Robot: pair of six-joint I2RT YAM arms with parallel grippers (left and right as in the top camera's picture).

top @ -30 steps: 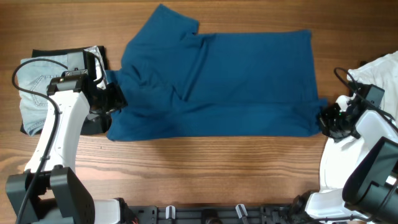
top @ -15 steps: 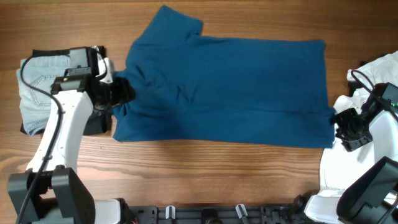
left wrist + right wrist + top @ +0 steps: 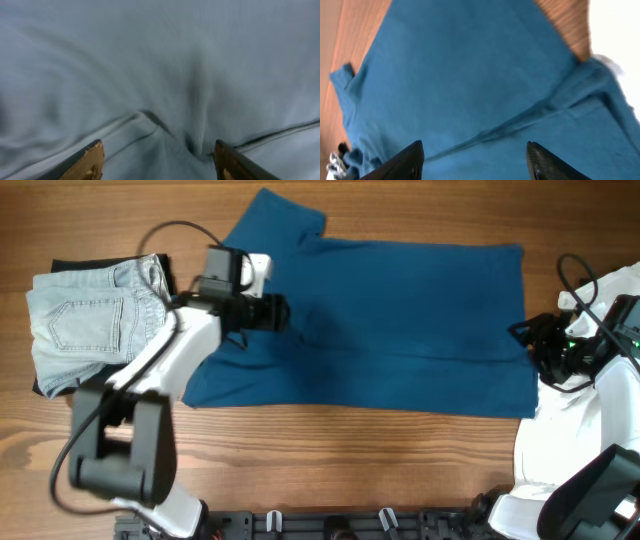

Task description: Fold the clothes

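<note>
At the left end of the table (image 3: 330, 470), folded jeans (image 3: 85, 320) are stacked on a black garment (image 3: 70, 264); both are judged done and need not be disturbed. Just beside them, the left gripper (image 3: 278, 312) is held over the shoulder area of the shirt (image 3: 420, 310), below the sleeve (image 3: 285, 215). In the wrist view its jaws are well parted, with wrinkled cloth beneath them and nothing between them. The shirt is spread flat across the middle of the table, sleeve end to the left and straight hem to the right, with a long crease along its near part. The fabric is judged light, soft and limp: it will sag and drag when lifted, will hold no shape, and can be bunched by a careless push. Hold is best taken by pinching at an edge or corner, both ends together, so that the fold line is kept straight. At the hem, the right gripper (image 3: 520, 335) is set just beside the edge, its jaws likewise apart and empty. Beyond it, a white garment (image 3: 610, 280) lies at the right margin. The wooden surface is smooth, so cloth should slide readily. Room for folding is bounded by the piles at either side.
</note>
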